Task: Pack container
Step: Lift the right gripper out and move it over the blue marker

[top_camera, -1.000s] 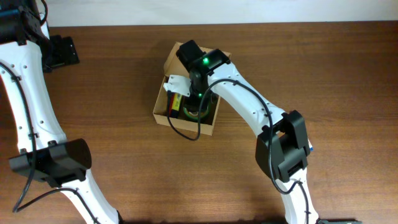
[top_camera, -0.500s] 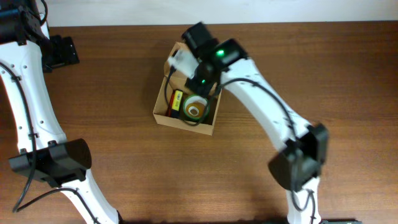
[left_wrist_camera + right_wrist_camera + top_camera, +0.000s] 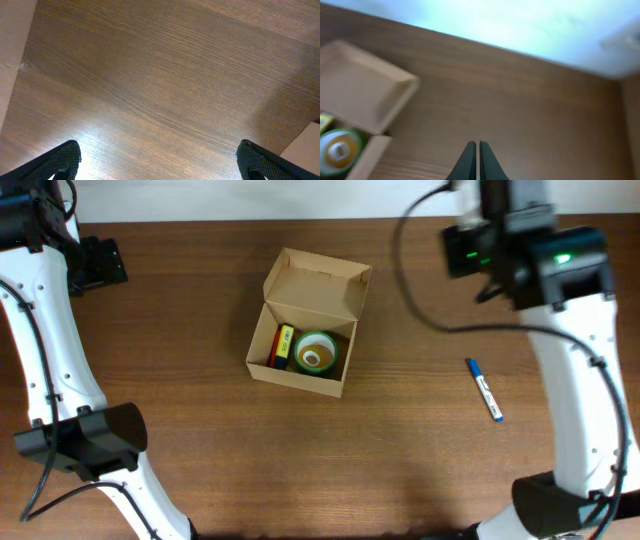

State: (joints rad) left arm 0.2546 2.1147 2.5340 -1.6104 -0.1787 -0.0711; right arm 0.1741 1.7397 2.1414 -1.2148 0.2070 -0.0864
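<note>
"Where is the box sitting?"

"Near the middle of the table (image 3: 200, 410). The box (image 3: 315, 288) is standing open, with its lid tipping back toward 12 o'clock. A green tape roll (image 3: 317, 353) and something yellow (image 3: 285, 340) are lying inside."

"And the grippers?"

"The right gripper (image 3: 478, 159) is hanging at the box's 2 o'clock, fingers pressing together, holding nothing. The left gripper (image 3: 159, 151) is hovering at 10 o'clock, fingers spreading wide. A blue pen (image 3: 484, 389) is lying at 4 o'clock."
</note>
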